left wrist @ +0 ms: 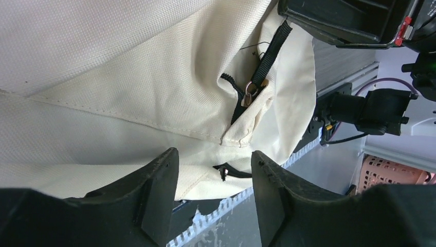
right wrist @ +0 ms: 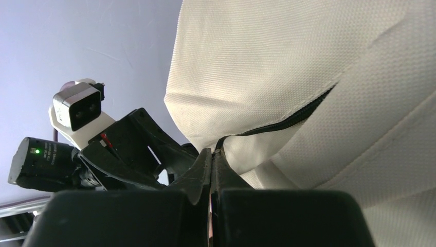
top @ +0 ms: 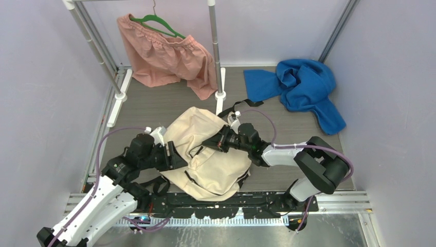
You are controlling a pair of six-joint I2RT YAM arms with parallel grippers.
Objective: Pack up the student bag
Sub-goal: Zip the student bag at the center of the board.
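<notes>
The student bag (top: 211, 154), a cream-beige backpack with black zipper lines, lies crumpled in the middle of the table between both arms. My left gripper (top: 174, 157) is open at the bag's left edge; in the left wrist view the bag's fabric (left wrist: 128, 77) fills the space ahead of my gripper (left wrist: 213, 159), with nothing between the fingers. A black zipper with a metal pull (left wrist: 250, 94) runs down the fabric. My right gripper (top: 206, 143) is shut on the end of a black zipper line (right wrist: 288, 121), pinching the pull at its tips (right wrist: 213, 154).
A pink garment (top: 164, 54) on a green hanger (top: 157, 21) hangs from a metal rack (top: 216, 46) at the back. A blue fleece cloth (top: 303, 87) lies at the back right. A pink basket (left wrist: 391, 172) stands beyond the table edge.
</notes>
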